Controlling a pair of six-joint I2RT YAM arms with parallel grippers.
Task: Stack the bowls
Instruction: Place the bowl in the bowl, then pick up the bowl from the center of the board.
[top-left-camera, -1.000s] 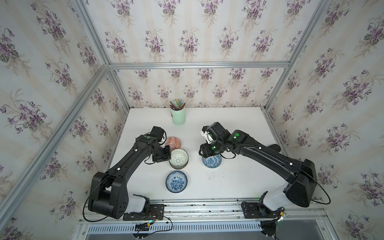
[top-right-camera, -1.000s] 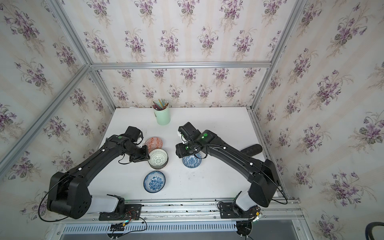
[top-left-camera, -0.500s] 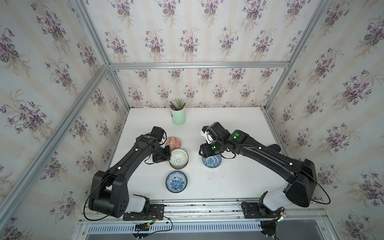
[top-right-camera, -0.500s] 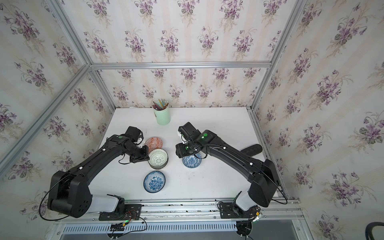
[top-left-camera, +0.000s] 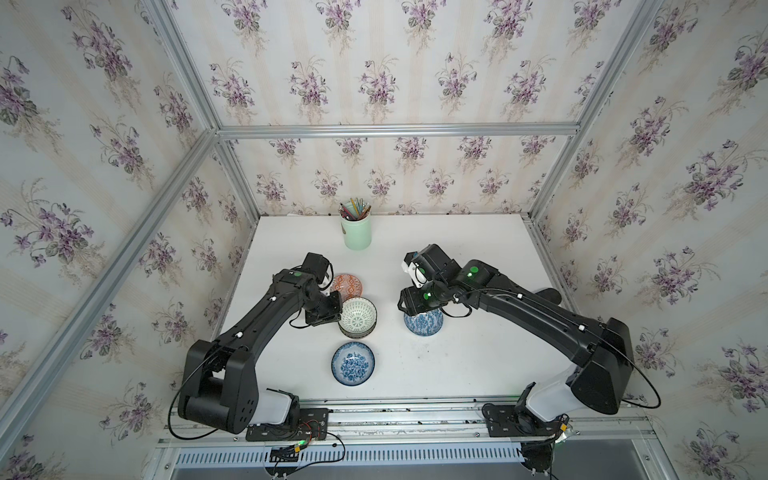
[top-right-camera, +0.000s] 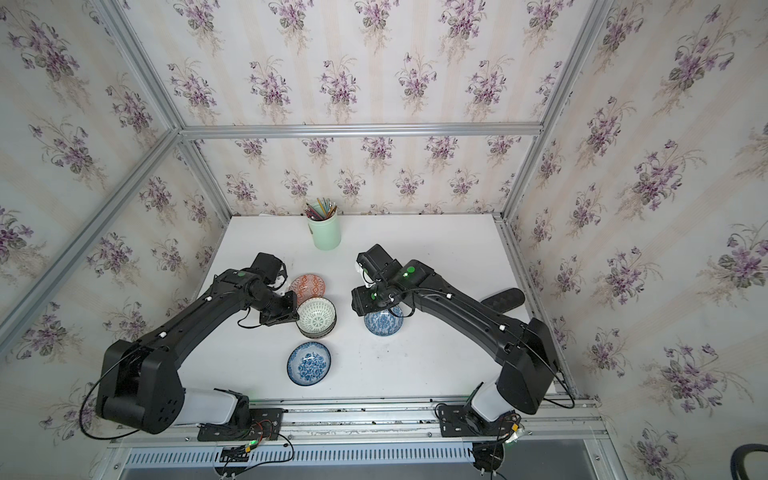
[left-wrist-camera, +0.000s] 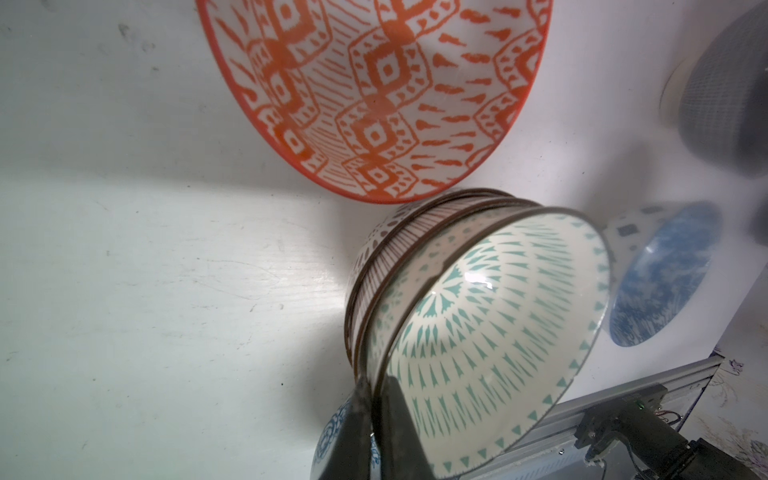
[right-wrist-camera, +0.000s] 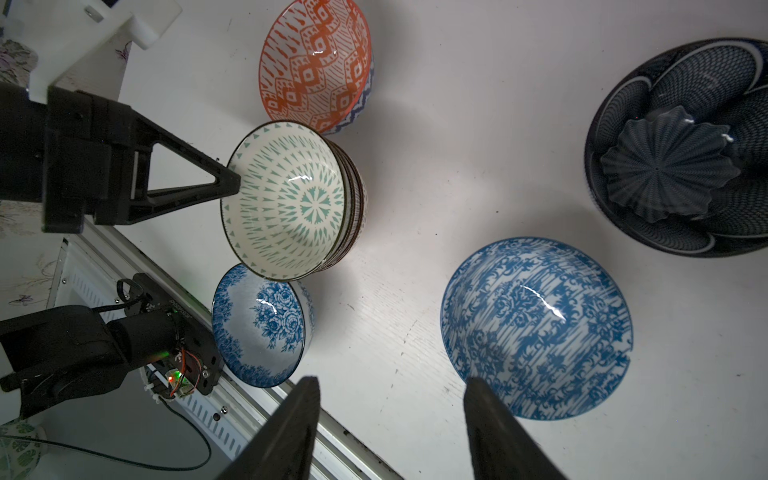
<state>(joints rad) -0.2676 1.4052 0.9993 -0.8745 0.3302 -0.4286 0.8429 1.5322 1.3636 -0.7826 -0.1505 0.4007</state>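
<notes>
Stack (top-left-camera: 358, 321) of bowls mid-table (top-left-camera: 478, 361), its top white bowl (left-wrist-camera: 498, 332) pinched at the rim by the left gripper (left-wrist-camera: 375, 384), while the right gripper (right-wrist-camera: 391, 384) hangs with jaws apart over a blue bowl (right-wrist-camera: 536, 328).

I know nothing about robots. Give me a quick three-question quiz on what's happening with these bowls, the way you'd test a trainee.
1. True or false: the left tool pinches the rim of the white bowl.
2. The white bowl sits: A) alone on the table; B) on top of a stack; C) inside the orange bowl.
3. Fill in: the jaws of the right tool stand ____ and hold nothing.

Key: 1 true; 2 B; 3 open.
</notes>
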